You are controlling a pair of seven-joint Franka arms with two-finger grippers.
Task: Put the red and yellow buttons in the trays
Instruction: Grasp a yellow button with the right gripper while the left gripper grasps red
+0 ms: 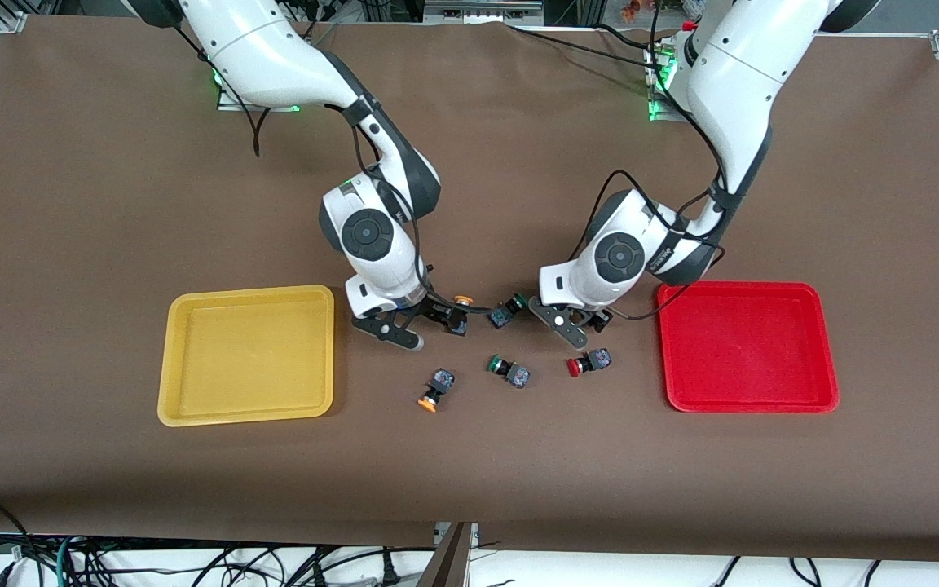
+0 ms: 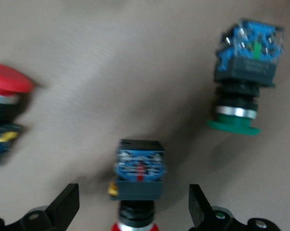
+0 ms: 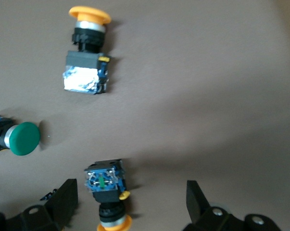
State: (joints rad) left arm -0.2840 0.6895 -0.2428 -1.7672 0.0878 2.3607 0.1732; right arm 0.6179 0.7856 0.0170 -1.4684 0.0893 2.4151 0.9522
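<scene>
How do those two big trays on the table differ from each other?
The yellow tray is yellow and lies toward the right arm's end of the table; the red tray is red and lies toward the left arm's end. Both are shallow rectangles with rounded corners and raised rims, and neither holds a button.

Two green-capped push-button switches lie on their sides on the brown table cover (image 1: 111,204), in the middle stretch of the table. Farther green switch (image 1: 507,311): cap pointing toward the left arm's end. Nearer green switch (image 1: 509,369): cap pointing toward the right arm's end. The two lie near each other, not touching. Loose cables (image 1: 217,567) hang below the table's near edge.
</scene>
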